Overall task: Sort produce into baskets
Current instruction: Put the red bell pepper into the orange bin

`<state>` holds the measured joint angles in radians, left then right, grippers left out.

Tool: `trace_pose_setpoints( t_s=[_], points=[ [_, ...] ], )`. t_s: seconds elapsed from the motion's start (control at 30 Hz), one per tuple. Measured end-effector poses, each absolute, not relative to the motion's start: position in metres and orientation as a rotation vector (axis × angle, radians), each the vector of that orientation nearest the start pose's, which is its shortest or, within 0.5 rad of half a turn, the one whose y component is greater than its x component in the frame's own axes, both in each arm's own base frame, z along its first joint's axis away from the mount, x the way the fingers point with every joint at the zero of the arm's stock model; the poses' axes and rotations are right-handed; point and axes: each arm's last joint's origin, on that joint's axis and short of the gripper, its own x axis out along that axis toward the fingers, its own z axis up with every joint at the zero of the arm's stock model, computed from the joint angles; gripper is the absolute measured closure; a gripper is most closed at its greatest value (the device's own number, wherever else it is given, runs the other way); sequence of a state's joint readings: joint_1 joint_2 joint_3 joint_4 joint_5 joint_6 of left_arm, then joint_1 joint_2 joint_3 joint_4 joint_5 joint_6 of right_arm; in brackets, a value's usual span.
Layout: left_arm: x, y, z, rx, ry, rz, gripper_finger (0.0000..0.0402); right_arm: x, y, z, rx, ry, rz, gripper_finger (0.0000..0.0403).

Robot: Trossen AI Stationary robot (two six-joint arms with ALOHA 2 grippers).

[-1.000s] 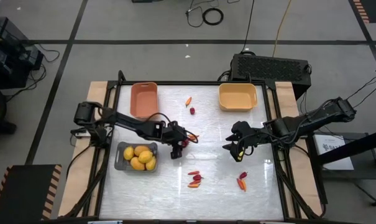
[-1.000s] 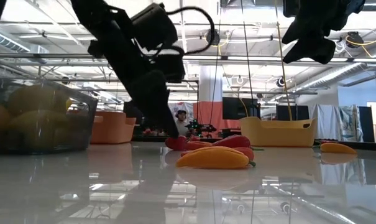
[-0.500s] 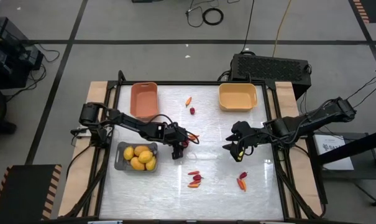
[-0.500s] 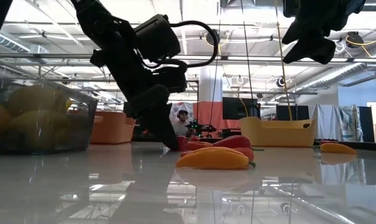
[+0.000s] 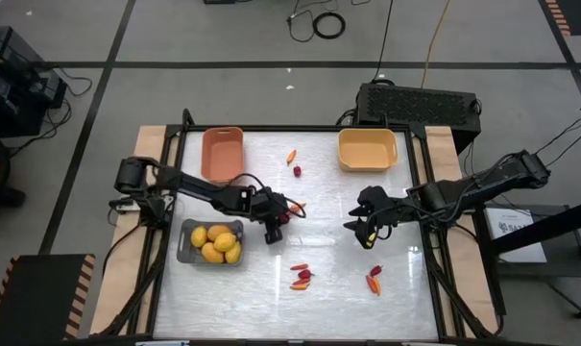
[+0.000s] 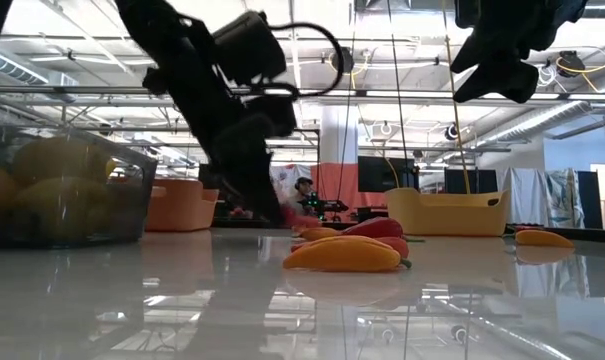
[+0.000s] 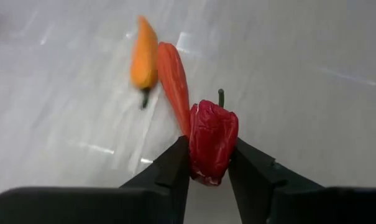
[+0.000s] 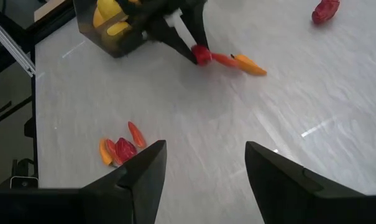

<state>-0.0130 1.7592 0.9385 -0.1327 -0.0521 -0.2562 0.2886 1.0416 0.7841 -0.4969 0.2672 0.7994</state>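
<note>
Left pincer (image 7: 209,163) clamps 1 dark red pepper (image 7: 212,142) upright between its fingers, near the middle of the counter (image 5: 328,192); 2 slim peppers (image 7: 163,68) lie just ahead of it, pointing away. Right pincer (image 8: 200,163) hangs wide and empty, well apart

**Produce spread over the table, three baskets waiting**

Yellow fruits (image 5: 217,242) are sitting in the grey basket (image 5: 185,230). A red pepper (image 7: 211,140) is standing upright beside two slim orange peppers (image 7: 158,61). The salmon basket (image 5: 222,154) and yellow basket (image 5: 367,151) are lying at the far edge.
</note>
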Motion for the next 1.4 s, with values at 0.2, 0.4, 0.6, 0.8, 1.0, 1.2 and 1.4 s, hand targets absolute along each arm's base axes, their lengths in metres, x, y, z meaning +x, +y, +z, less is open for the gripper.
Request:
trace_pose_setpoints(
  t_s=[0.2,0.4,0.6,0.8,1.0,1.2,1.4],
  points=[
    [0.315,0.013,0.188,-0.188,0.971,0.244,0.0297,0.202,0.051,0.262,0.549,0.674,-0.284,0.0193],
    [0.278,0.04,0.231,-0.133,0.956,0.409,0.0297,0.203,0.051,0.262,0.549,0.666,-0.288,0.0193],
    [0.266,0.052,0.253,-0.212,0.865,0.253,0.0297,0.203,0.051,0.262,0.543,0.665,-0.29,0.0193],
    [0.286,0.034,0.24,-0.232,0.852,0.103,0.0297,0.208,0.052,0.256,0.525,0.68,-0.321,0.0193],
    [0.318,0.007,0.201,-0.242,0.866,-0.022,0.0297,0.218,0.055,0.246,0.515,0.715,-0.328,0.0193],
    [0.338,-0.016,0.168,-0.205,0.882,-0.073,0.0297,0.226,0.058,0.237,0.509,0.734,-0.334,0.0193],
    [0.34,-0.019,0.155,-0.189,0.921,-0.056,0.0287,0.228,0.058,0.237,0.515,0.726,-0.328,0.0193]
  ],
)
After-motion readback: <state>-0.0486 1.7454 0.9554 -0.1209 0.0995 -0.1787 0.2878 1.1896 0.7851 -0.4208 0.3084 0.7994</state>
